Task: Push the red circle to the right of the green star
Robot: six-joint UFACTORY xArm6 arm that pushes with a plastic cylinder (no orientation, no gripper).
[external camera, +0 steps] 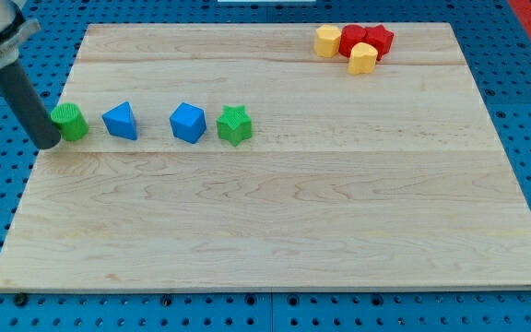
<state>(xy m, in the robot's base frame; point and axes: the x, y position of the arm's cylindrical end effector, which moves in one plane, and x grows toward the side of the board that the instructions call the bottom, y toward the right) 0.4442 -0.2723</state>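
Note:
The red circle sits near the view's top right, tight in a cluster with other blocks. The green star lies left of the board's middle, far from the red circle. My tip rests at the board's left edge, touching or almost touching the left side of a green round block. The tip is far to the left of the green star and very far from the red circle.
A blue triangle-like block and a blue cube lie between the green round block and the green star. A yellow hexagon, a red star and a yellow block crowd the red circle. The wooden board lies on a blue pegboard.

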